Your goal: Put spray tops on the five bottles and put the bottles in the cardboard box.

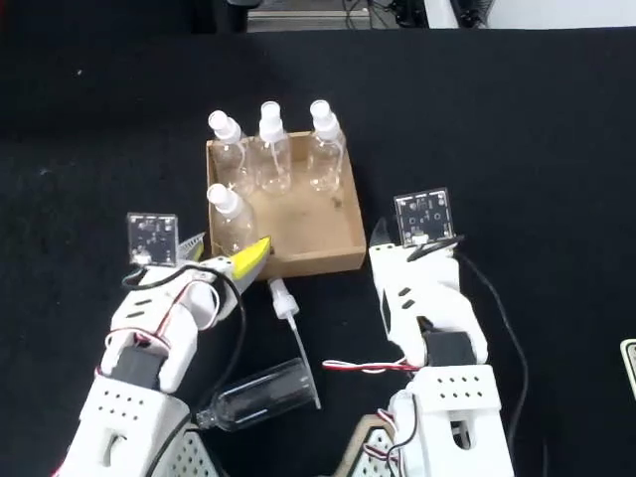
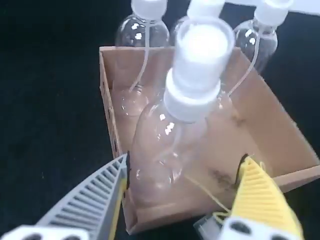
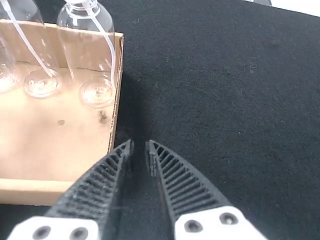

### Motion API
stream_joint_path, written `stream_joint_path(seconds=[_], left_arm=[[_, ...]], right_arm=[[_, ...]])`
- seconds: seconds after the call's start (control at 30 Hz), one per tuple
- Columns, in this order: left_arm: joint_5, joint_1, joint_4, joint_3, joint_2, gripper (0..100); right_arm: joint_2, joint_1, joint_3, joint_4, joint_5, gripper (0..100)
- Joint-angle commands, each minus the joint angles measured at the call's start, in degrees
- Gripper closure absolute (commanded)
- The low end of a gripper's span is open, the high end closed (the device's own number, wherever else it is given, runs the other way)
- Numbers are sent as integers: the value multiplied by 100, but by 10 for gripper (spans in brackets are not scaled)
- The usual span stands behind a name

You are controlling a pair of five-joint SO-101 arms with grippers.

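Observation:
The cardboard box (image 1: 328,253) stands mid-table with four clear bottles upright in it, each with a white spray top: three along the back (image 1: 273,149) and one at the front left (image 1: 231,221). My left gripper (image 2: 184,172) is open just in front of that front-left bottle (image 2: 170,135), with its grey and yellow fingers on either side of the bottle and not touching it. A loose spray top (image 1: 284,298) with its long tube lies on the cloth in front of the box. Beside it an uncapped bottle (image 1: 260,395) lies on its side. My right gripper (image 3: 138,146) is shut on nothing by the box's right front corner (image 3: 116,100).
Black cloth covers the table (image 1: 517,149). Each wrist carries a square camera board (image 1: 424,217). Red and white cables (image 1: 363,367) run between the arms near the front. A pale object (image 1: 629,360) sits at the right edge.

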Motion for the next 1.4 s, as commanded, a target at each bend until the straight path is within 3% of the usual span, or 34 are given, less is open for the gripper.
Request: stream_joint_path(seconds=[0.0, 0.2, 0.5, 0.73, 0.9, 1.07, 1.23, 1.37], left_arm=[[501, 75, 782, -549, -967, 679], [624, 13, 1969, -426, -2321, 679], [659, -57, 3446, -1262, -2286, 679], [624, -1613, 3815, -1429, -2286, 679], [123, -2888, 4255, -1446, -2286, 678], [62, -3301, 3763, -813, -2286, 679], [62, -3451, 3596, -673, -2286, 679], [62, -3451, 3596, -646, -2286, 679]], right_arm=[[-84, 53, -66, -185, 9, 973], [-84, 53, -48, -185, 9, 973], [-84, 88, -40, -149, 0, 973], [-84, 88, -207, 79, 9, 973], [-84, 53, -1323, 1574, 35, 973], [-31, -167, -2668, 3314, 1143, 973], [-31, -1530, -3749, 5354, 2321, 972], [-22, -2804, -4127, 6479, 2620, 972]])
